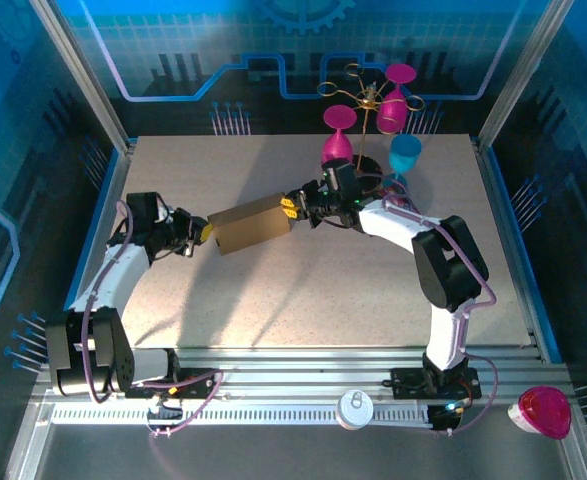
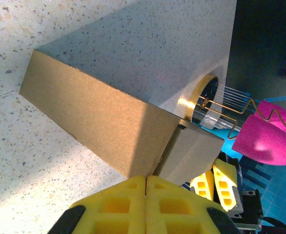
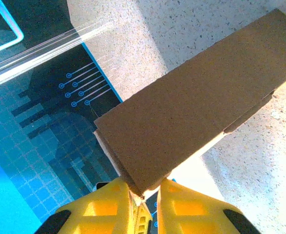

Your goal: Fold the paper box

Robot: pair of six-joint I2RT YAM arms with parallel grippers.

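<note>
The paper box lies near the middle of the table, its long axis running from 8 to 2 o'clock. It already reads as a formed carton with its long walls up and squared. In the left wrist view an end flap at the far end stands ajar, so I judge the end closures are what remains.

The left gripper sits at the 8 o'clock end, pads pressed together at the box's corner. I cannot tell whether any card is caught between them. The right gripper is part open at the 2 o'clock end.

Bare tabletop spreads toward 6 and 10 o'clock. The wire stand of pink glasses and the blue cup crowd 1 o'clock, near the right gripper.
</note>
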